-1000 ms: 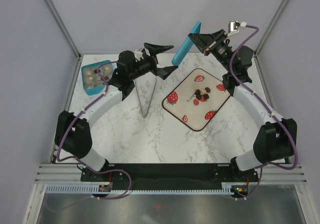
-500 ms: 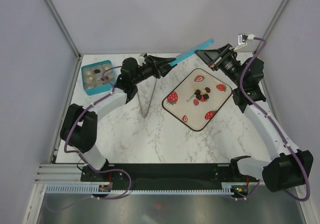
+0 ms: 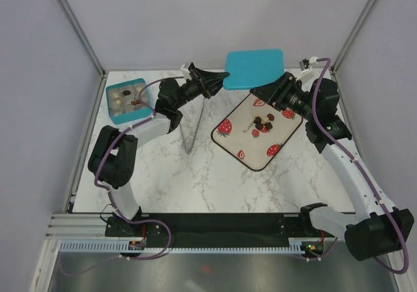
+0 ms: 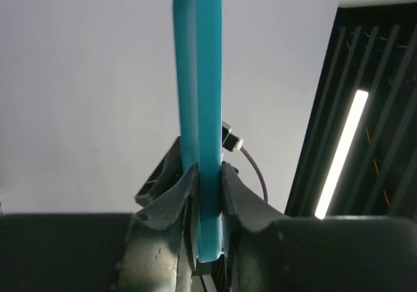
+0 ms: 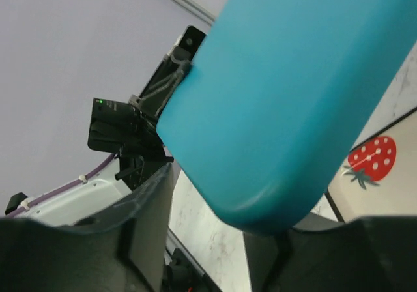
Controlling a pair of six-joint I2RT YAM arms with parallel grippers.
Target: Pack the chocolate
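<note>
Chocolate [image 3: 264, 122] sits partly on the strawberry mat [image 3: 244, 152] and partly in the teal box [image 3: 116, 115] on the table [image 3: 195, 175]. The lid [image 3: 254, 68], edge-on a moment ago, now lies flat in the air. The left gripper [image 3: 223, 80] clamps its edge. The right gripper is letting go. Packing looks unfinished.

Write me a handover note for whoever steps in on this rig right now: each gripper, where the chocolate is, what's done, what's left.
Left gripper: shut on one edge of the teal lid, which is held in the air over the back of the table.
Right gripper: at the lid's other end; it is opening to let go.
Chocolate: several pieces in the teal box at back left, a few more on the strawberry mat.
Done: box partly filled.
Left: move the mat pieces over, probably with the tongs lying on the table, then close the box.
</note>
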